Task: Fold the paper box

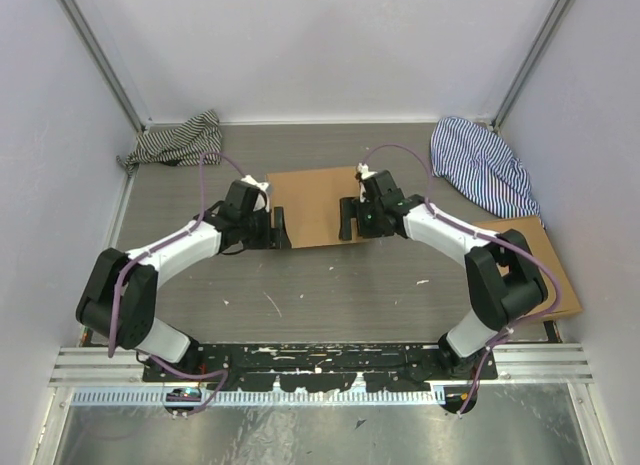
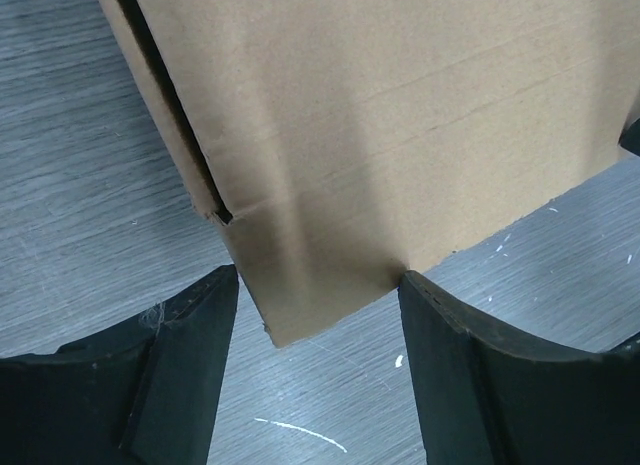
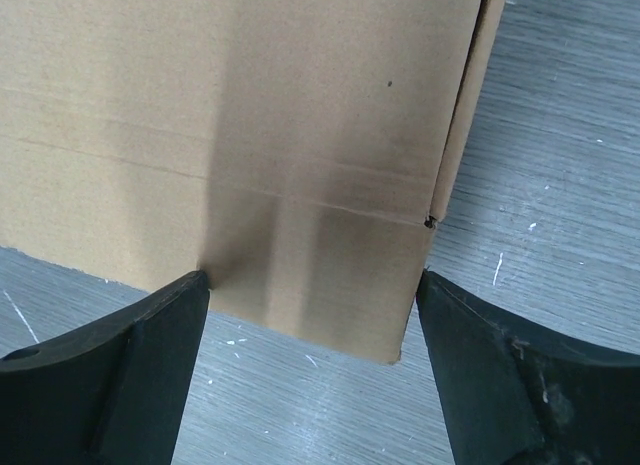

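Left arm: the base sits at the near left edge of the table (image 1: 330, 285). The elbow is folded outward to the left and the forearm reaches inward and away toward the table centre. The left gripper (image 1: 279, 228) is low at the left near corner of the paper box (image 1: 315, 200), pointing toward it.

Left gripper (image 2: 315, 280), wrist view: the jaws are spread wide and nothing is clamped. The corner tab of the paper box (image 2: 400, 105) lies between the two fingers. One finger (image 2: 470, 365) meets the box's near edge; the other stands just clear of the tab.

Paper box: it lies flat on the table at mid-depth, centred between the two grippers. A folded strip runs along each side edge, with a small slit where the strip meets the corner tab.

Right gripper (image 1: 347, 221): it is positioned at the right near corner of the box, facing the left gripper. The right arm mirrors the left arm, with its elbow out to the right.

Right gripper (image 3: 312, 280), wrist view: the jaws are spread wide and straddle the corner tab of the paper box (image 3: 250, 105) without pinching it.

Other items: a dark striped cloth (image 1: 175, 140) is bunched at the far left corner. A blue striped cloth (image 1: 480, 165) is at the far right. A flat brown cardboard rectangle (image 1: 540, 255) lies under the right arm's elbow.
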Motion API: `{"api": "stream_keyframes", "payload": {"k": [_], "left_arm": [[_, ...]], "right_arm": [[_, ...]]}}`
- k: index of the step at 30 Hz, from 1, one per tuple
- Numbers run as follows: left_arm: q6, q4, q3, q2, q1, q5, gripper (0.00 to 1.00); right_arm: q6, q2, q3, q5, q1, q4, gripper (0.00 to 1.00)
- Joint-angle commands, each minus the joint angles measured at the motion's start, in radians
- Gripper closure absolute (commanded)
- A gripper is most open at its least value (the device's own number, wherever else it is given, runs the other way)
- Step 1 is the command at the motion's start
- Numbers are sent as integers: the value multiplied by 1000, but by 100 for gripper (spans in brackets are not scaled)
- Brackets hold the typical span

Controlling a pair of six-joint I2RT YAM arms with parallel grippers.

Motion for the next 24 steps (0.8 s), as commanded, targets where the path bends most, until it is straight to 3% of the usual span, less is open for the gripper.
{"api": "stream_keyframes", "payload": {"k": [1, 14, 17, 18, 19, 21, 24], "left_arm": [[19, 24, -10, 20, 1, -25, 29], [9, 0, -33, 38, 1, -149, 40], [0, 13, -64, -44, 1, -137, 48], [-4, 17, -77, -83, 1, -132, 57], [-10, 17, -88, -120, 1, -128, 71], [-23, 21, -108, -194, 1, -119, 97], [-35, 48, -140, -291, 0, -70, 100]], "right_arm": [[9, 24, -15, 21, 3, 53, 12], [16, 15, -30, 82, 5, 40, 17], [9, -53, -8, 69, 7, 3, 21], [7, -79, 3, 65, 7, -11, 24], [3, -98, 22, 61, 8, -25, 30], [-6, -118, 76, 49, 7, -47, 52], [-28, -77, 196, 53, 7, -58, 83]]}}
